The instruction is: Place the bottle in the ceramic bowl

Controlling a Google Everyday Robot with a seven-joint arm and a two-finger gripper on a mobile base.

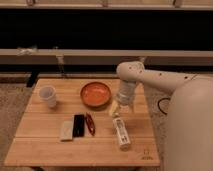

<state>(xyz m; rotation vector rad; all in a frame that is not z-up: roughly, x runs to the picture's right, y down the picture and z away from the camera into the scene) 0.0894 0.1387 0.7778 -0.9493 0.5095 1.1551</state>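
The bottle (121, 133) is whitish with a pale label and lies on its side on the wooden table (50, 145), right of centre near the front. The ceramic bowl (95, 94) is orange with a darker rim and sits at the table's middle back. My gripper (118, 108) hangs from the white arm just right of the bowl, over the bottle's far end and well above it. Nothing is seen held in it.
A white cup (48, 96) stands at the table's left. A pale packet (66, 130), a black bar (78, 125) and a red item (90, 123) lie side by side at the front middle. My white body (192, 130) fills the right side. A railing runs behind the table.
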